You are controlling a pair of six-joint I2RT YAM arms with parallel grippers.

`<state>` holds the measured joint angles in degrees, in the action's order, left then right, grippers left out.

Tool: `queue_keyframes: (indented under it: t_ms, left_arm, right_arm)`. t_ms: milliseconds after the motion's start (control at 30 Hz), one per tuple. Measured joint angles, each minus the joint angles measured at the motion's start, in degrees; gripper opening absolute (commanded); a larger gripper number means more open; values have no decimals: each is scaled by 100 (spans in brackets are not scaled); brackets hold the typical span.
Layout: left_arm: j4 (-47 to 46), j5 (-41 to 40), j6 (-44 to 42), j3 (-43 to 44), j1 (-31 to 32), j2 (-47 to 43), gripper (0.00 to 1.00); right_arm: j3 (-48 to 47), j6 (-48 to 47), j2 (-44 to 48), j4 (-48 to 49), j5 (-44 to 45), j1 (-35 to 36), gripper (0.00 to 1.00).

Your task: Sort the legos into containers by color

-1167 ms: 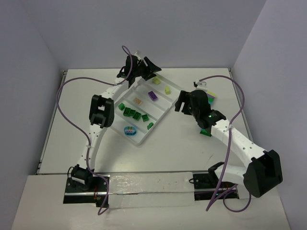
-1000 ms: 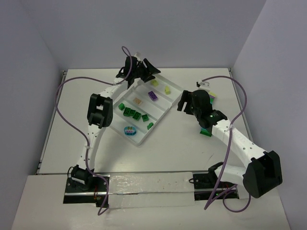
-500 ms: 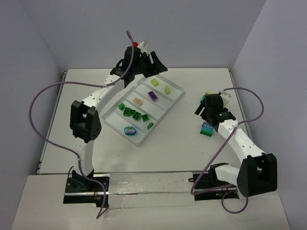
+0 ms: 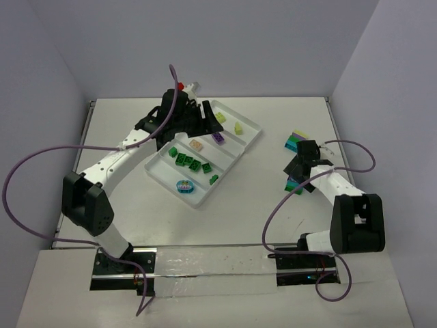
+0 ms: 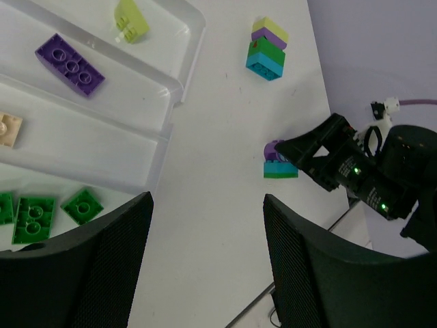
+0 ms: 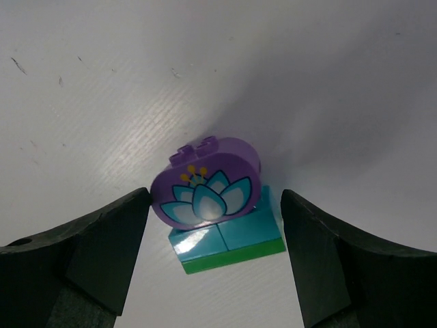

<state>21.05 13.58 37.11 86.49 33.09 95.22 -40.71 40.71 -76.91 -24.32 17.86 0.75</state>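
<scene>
Right jaws stand wide and low over the desk (image 4: 246,212), one on each side of a small clump of legos (image 6: 213,212). They have not closed on it, so nothing is gripped. That clump is a rounded purple piece printed with a water-lily flower, standing on a teal-blue brick over a green base. It rests on the desk well to the right of the tray (image 4: 254,131). Left jaws are also wide apart and hold nothing. They hang above the far end of the tray, and their own camera looks between them at the desk just beside the tray's right rim. A second clump (image 4: 295,141), yellow-green over purple over teal-blue, sits farther back on the desk, apart from the first.

Inside the tray, a yellow-green brick (image 4: 238,127) lies in the farthest compartment. Next come a purple brick (image 4: 218,137) and a peach one (image 4: 198,144); whether those two share a compartment I cannot tell. A row of green bricks (image 4: 194,163) lies in a nearer compartment, and a teal-blue piece (image 4: 184,185) lies in the nearest.
</scene>
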Motion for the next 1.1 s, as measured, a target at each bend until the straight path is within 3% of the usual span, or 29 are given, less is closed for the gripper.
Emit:
queue_keyframes:
  t_ms: [300, 533, 700, 867, 1000, 1100]
  left_arm:
    - [85, -173, -39, -251, 84, -583, 72]
    - [36, -166, -35, -433, 84, -626, 72]
    - [34, -161, -34, -438, 84, -577, 72]
    - [40, -124, -38, -438, 84, -485, 72]
    - [12, -111, -34, -440, 84, -485, 72]
    - [10, -101, -34, -440, 84, -485, 72]
  right_arm:
    - [-71, -393, -685, 535, -811, 82, 87]
    - [-153, -671, -729, 565, -1090, 808, 87]
    - [-346, -1154, -729, 594, -1986, 1101, 83]
    - [-515, -1742, -626, 800, -2902, 1457, 87]
    - [-580, -1870, -306, 796, -2515, 1604, 90]
    - [-613, -1717, -221, 837, -2010, 1299, 91]
